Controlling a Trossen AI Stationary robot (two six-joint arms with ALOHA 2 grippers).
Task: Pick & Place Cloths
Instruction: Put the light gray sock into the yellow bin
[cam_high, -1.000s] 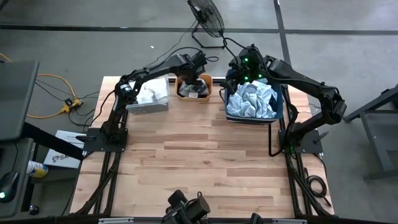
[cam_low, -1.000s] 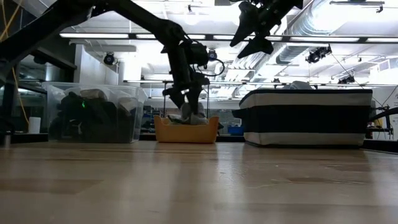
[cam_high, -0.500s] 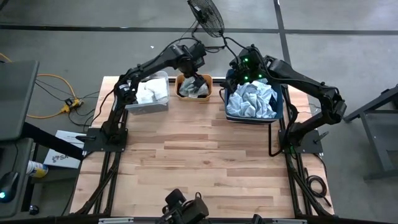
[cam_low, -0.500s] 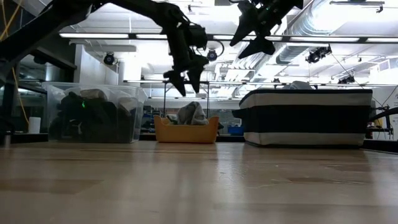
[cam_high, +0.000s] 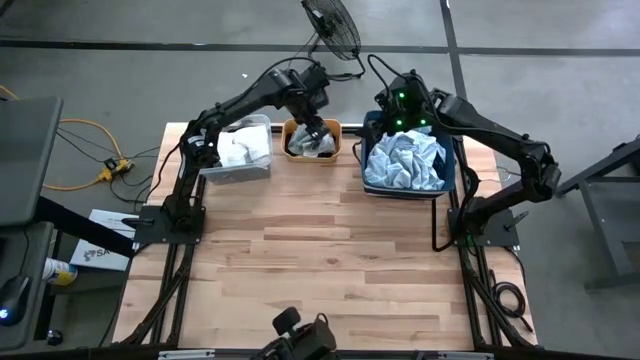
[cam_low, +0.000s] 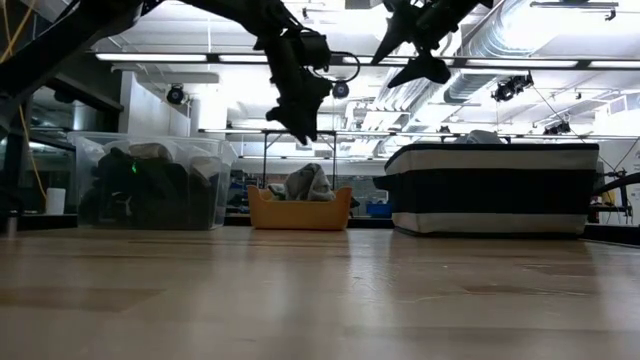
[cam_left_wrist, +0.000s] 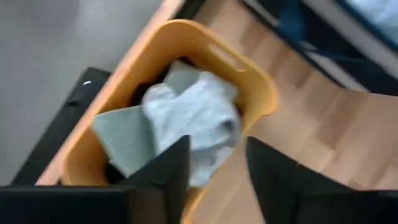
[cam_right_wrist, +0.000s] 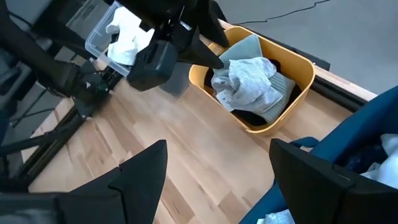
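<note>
My left gripper (cam_left_wrist: 214, 163) is open and empty. It hovers above the orange bin (cam_left_wrist: 249, 68), well clear of it in the low view (cam_low: 300, 118). A crumpled light grey cloth (cam_left_wrist: 193, 118) lies in that bin on grey-green and dark pieces. My right gripper (cam_right_wrist: 217, 171) is open wide and empty, high over the far left corner of the navy bin (cam_high: 452, 178). A large pale blue cloth (cam_high: 405, 160) is heaped in the navy bin. White cloth (cam_high: 238, 150) and dark cloths fill the clear bin (cam_low: 150, 180).
The three bins stand in a row along the table's far edge: clear on the left, orange (cam_high: 340, 135) in the middle, navy (cam_low: 490, 190) on the right. Bare wooden tabletop (cam_high: 320, 260) lies near of them. A fan (cam_high: 330, 25) stands on the floor beyond the far edge.
My left gripper has risen out of the orange bin, where its fingers were down at the grey cloth, and now hangs high above it. The cloth has stayed in the bin.
</note>
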